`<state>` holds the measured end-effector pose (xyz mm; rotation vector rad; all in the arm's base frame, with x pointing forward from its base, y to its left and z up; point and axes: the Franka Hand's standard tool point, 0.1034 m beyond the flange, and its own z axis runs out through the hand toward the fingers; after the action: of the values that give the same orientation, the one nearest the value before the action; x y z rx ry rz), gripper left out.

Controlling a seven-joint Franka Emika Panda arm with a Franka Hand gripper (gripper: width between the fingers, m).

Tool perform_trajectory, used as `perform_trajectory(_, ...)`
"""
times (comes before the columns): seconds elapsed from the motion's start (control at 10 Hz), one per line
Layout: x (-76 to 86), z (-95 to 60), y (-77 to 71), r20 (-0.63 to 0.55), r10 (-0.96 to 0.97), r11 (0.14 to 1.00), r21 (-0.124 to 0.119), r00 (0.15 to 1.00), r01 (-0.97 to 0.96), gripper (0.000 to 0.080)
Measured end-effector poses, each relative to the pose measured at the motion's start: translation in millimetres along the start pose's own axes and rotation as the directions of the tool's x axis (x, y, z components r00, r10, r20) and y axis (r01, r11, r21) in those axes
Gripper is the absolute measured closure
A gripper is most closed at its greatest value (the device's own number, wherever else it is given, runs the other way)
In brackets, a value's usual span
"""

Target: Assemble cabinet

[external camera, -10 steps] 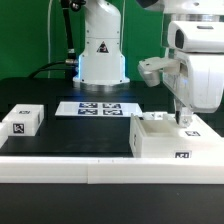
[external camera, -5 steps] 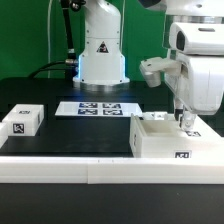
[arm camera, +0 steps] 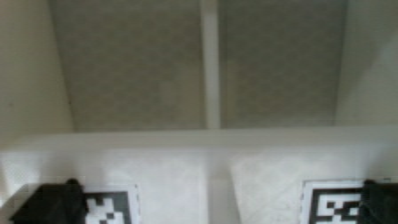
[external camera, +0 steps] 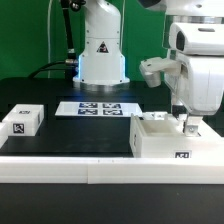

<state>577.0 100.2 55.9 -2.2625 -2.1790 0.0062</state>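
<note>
The cabinet (external camera: pixel 168 138) is a white boxy body with small black-and-white tags, at the front on the exterior view's right. My gripper (external camera: pixel 183 122) hangs straight down over its top right part, fingertips at or just above the top panel. In the wrist view the gripper (arm camera: pixel 214 205) has its dark fingers (arm camera: pixel 45 205) far apart at the picture's edges. Between them lies a white panel (arm camera: pixel 214 170) with two tags (arm camera: pixel 338 200). The jaws stand wide open and nothing is held. A small white tagged part (external camera: pixel 22 120) lies on the exterior view's left.
The marker board (external camera: pixel 97 108) lies flat on the black table in front of the white robot base (external camera: pixel 100 55). A white rim (external camera: pixel 70 165) runs along the table's front edge. Dark cables hang behind the base.
The gripper has sunk very slightly toward the cabinet's top. Its jaws have opened wide. Nothing else has moved.
</note>
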Motion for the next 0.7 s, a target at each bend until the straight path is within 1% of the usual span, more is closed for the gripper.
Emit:
perform_trajectory(0.1, 0.1, -0.7, -0.4, 0.000, 0.001, 1.000, -0.002, 1.000, -0.001, 0.0010)
perform_trajectory(0.2, -1.1, -7.5, -8.2, 0.004, 0.002, 1.000, -0.006, 1.000, -0.002, 0.0002)
perform_trajectory(0.3, -3.8, -16.6, -18.8, 0.015, 0.000, 1.000, 0.000, 1.000, 0.000, 0.0002)
perform_trajectory(0.4, -4.1, -23.5, -31.7, 0.022, 0.007, 1.000, 0.006, 1.000, -0.007, 0.0002)
perform_trajectory(0.5, -2.9, -27.9, -48.8, 0.029, 0.011, 1.000, 0.011, 1.000, -0.011, 0.0002)
perform_trajectory(0.6, -2.1, -30.4, -66.2, 0.032, 0.008, 1.000, 0.013, 0.999, -0.008, 0.0002)
perform_trajectory(0.7, -3.0, -30.6, -82.8, 0.036, 0.006, 1.000, 0.020, 0.999, -0.007, 0.0002)
